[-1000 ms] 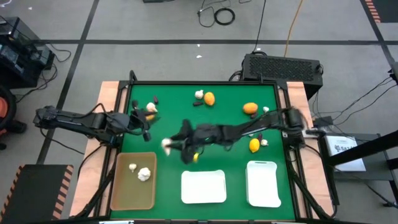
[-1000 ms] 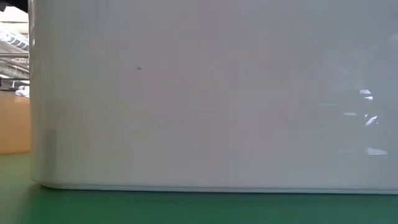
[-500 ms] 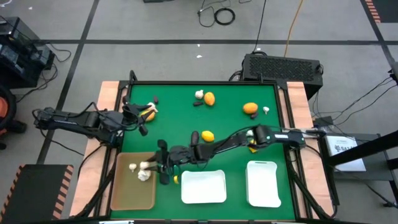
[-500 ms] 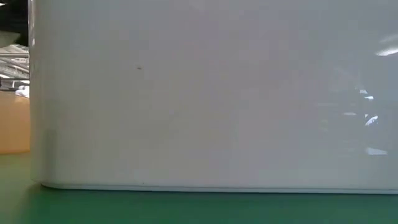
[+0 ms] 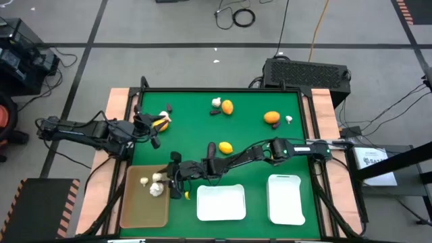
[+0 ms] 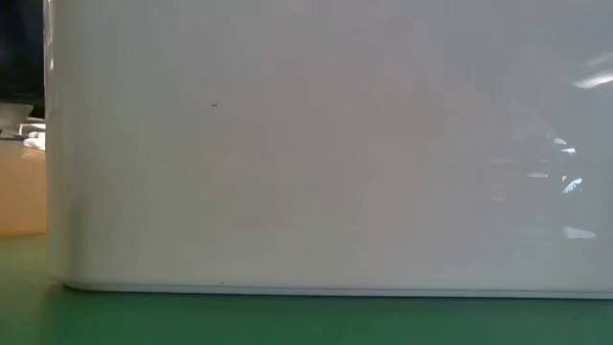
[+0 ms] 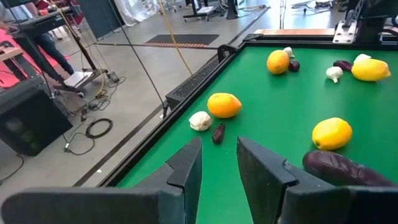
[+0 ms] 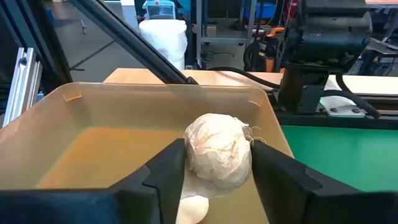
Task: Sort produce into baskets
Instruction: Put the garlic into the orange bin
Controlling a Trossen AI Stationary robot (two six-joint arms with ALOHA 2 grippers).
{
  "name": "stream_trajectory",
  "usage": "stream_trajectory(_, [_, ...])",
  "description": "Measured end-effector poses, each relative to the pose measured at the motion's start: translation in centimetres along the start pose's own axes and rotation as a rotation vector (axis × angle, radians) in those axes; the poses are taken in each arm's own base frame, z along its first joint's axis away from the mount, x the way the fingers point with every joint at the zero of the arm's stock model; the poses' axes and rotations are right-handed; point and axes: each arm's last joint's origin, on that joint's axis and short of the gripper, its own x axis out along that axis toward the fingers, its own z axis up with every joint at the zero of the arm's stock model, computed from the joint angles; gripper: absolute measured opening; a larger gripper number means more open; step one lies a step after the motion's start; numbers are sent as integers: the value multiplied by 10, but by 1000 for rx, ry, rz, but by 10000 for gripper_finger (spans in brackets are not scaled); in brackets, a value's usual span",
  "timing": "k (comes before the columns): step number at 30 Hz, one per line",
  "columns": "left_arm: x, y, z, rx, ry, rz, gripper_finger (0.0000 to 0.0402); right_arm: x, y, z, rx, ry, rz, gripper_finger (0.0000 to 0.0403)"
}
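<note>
My right gripper reaches in from the table's right over the tan tray and is opening to let go of a whitish bulb. Two more bulbs lie on the tray floor. My left gripper is open and empty at the table's left, beside a yellow fruit and a bulb. Two white trays stand at the near edge. Oranges, a yellow fruit and purple pieces lie on the green table. My right gripper is opening its two fingers from the bulb's two opposite sides. The fingers come roughly level from the table's right side. The bulb is lifted clear above the tan tray's floor, with another bulb lying below it.
The low view is filled by a white tray's wall, with the tan tray's wall at its left. Small bulbs and a small purple piece lie toward the far edge. The table has a raised black rim.
My right gripper has gone from the table's middle toward the near left, carrying the whitish bulb to above the tan tray. In the last half second it has moved only a little further over the tray.
</note>
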Motion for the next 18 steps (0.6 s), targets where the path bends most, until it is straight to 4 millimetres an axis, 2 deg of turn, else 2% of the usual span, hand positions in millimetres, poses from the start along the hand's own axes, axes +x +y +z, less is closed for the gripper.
stream_trajectory(7, [0, -1, 0, -23, 4, -48, 109, 0, 0, 0, 0, 1, 0, 204])
stream_trajectory(11, [0, -1, 0, -23, 4, -49, 109, -6, 0, 9, -16, 57, -4, 212])
stream_trajectory(14, [0, -2, 0, -24, 6, -60, 109, -21, -2, 35, -59, 126, -9, 214])
stream_trajectory(18, [0, -3, 0, -24, 9, -114, 109, -53, -8, 76, -73, 252, -24, 214])
